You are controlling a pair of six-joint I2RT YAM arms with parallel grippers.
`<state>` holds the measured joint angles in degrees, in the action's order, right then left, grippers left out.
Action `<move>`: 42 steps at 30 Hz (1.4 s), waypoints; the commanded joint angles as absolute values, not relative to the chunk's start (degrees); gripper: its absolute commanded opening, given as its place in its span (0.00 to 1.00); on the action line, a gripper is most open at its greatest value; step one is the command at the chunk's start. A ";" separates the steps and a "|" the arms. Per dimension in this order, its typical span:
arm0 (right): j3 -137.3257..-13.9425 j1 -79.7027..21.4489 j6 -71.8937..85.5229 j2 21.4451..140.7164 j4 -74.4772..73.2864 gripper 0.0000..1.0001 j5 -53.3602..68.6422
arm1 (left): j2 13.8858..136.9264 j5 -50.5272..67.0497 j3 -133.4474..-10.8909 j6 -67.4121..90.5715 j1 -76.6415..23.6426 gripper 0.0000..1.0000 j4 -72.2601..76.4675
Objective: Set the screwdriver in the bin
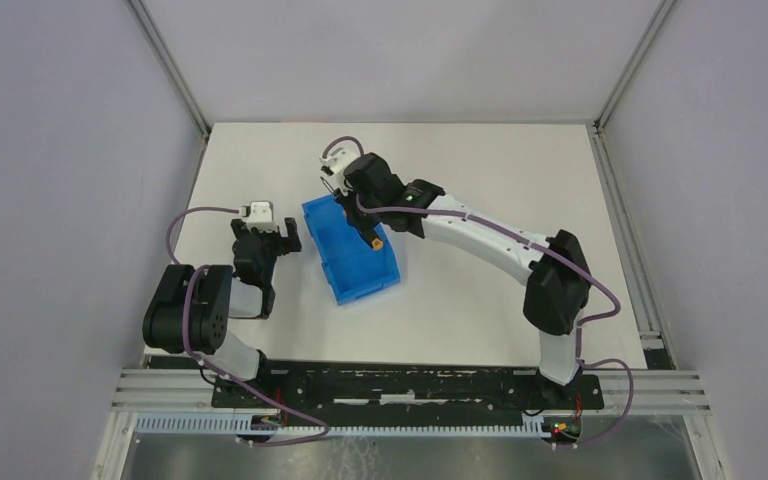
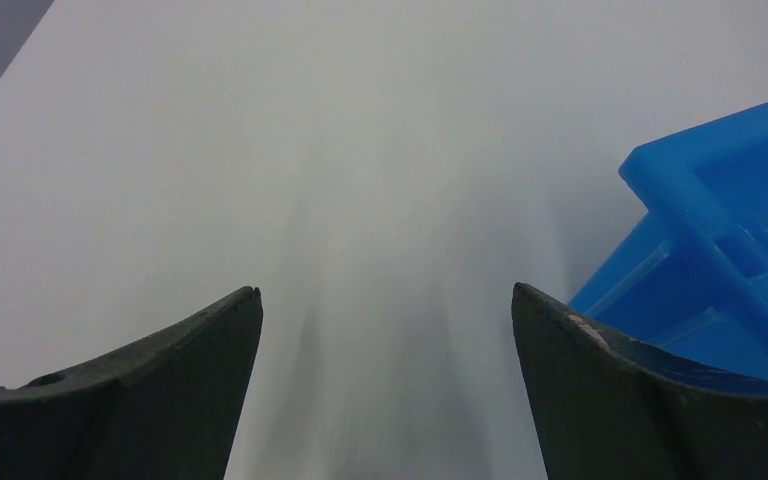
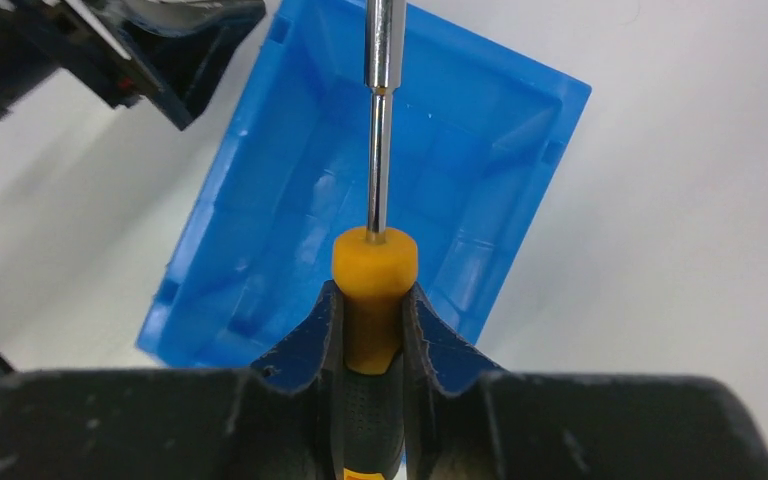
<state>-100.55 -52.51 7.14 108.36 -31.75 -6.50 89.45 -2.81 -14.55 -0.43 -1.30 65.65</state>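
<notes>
- Screwdriver (image 3: 374,268): orange-and-black handle clamped between the two fingers of the right tool (image 3: 372,305), with the thin metal shaft pointing up toward the wrist camera's side, the handle end toward the bin (image 3: 520,140).
- Bright blue bin: rests on the white table (image 1: 480,300), its long axis set at an angle to the table edges.
- Fingers of the left tool (image 2: 385,300): spread apart, gripping nothing, low over the table just beside the bin's left wall.
</notes>
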 commanded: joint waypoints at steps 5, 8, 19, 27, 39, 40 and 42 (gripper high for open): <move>-98.22 -54.13 4.98 119.19 -23.46 0.00 -9.51 | 88.25 -2.37 -14.41 1.49 -0.99 1.00 66.88; -99.67 -54.30 6.58 123.08 -25.26 0.00 -10.95 | 88.21 -2.37 -14.41 1.50 -0.98 1.00 66.88; -102.33 -55.36 9.52 121.92 -26.47 0.56 -12.39 | 88.17 -2.36 -14.41 1.54 -0.99 1.00 66.88; -98.88 -55.90 8.16 103.63 -24.83 0.75 -15.17 | 88.17 -2.36 -14.41 1.53 -0.97 1.00 66.88; -45.29 -46.87 6.22 56.93 -5.36 0.98 -34.09 | 88.15 -2.39 -14.41 1.52 -0.97 1.00 66.88; -41.41 -44.31 6.71 53.76 -4.33 0.98 -34.21 | 88.15 -2.39 -14.41 1.50 -0.92 1.00 66.88; -33.66 -39.99 8.05 49.35 -2.84 0.98 -35.22 | 88.17 -2.41 -14.41 1.49 -0.97 1.00 66.88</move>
<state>-46.15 -46.11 6.33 53.84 -7.33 -29.52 89.45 -2.81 -14.55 -0.43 -1.28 65.65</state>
